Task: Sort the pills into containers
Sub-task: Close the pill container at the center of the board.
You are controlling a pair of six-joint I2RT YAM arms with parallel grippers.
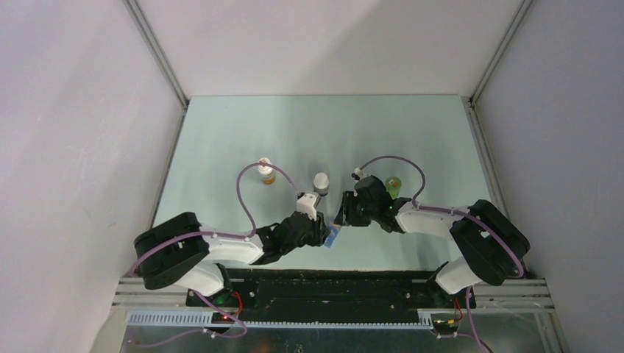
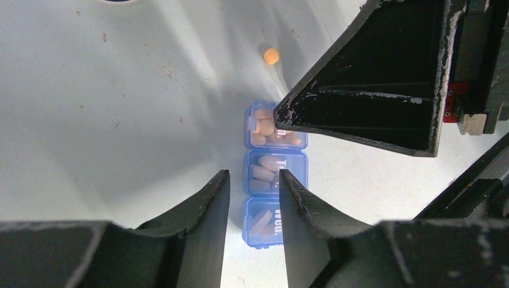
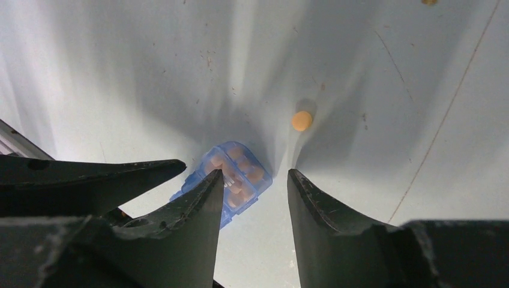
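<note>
The translucent blue pill box lies flat on the table, and its square containers hold several orange-yellow pills. One loose pill rests on the table just beyond the box's far end. My left gripper hovers open over the box's near end with nothing between its fingers. My right gripper is open above the box's far end. Its left fingertip sits over the farthest compartment, and nothing is held.
Behind the grippers stand a white-capped amber bottle, a white-capped grey bottle and a green round bottle. A small brown stain shows at the top edge of the right wrist view. The two grippers are very close together.
</note>
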